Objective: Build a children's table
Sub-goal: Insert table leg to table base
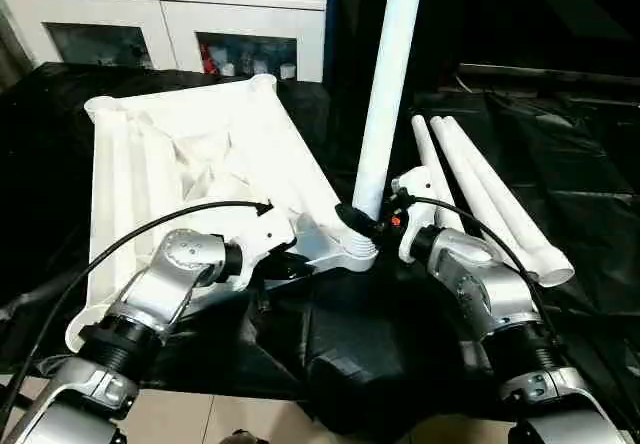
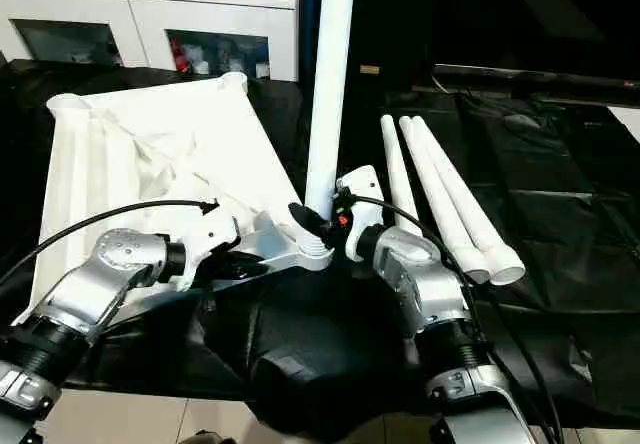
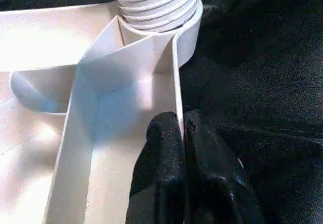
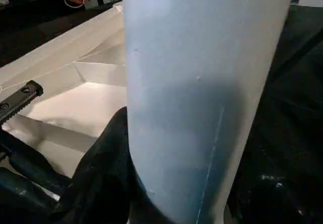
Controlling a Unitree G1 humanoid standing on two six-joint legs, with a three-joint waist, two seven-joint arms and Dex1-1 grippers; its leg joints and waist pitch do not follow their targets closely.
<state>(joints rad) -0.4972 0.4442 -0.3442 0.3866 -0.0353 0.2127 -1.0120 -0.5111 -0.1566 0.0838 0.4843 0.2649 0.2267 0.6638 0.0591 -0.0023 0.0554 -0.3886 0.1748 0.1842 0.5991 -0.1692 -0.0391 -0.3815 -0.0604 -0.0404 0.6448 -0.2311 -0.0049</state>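
Observation:
The children's table top lies upside down on black sheeting, its ribbed underside facing up. One white leg stands upright in the near right corner socket, and its threaded end sits in that socket. My right gripper is shut around this leg just above the socket, with a black finger pressed against the tube. My left gripper is shut on the top's thin side rim, a short way from the same corner.
Three loose white legs lie side by side on the black sheet to the right. A white cabinet with glass doors stands behind the table top. Black cables run along both forearms.

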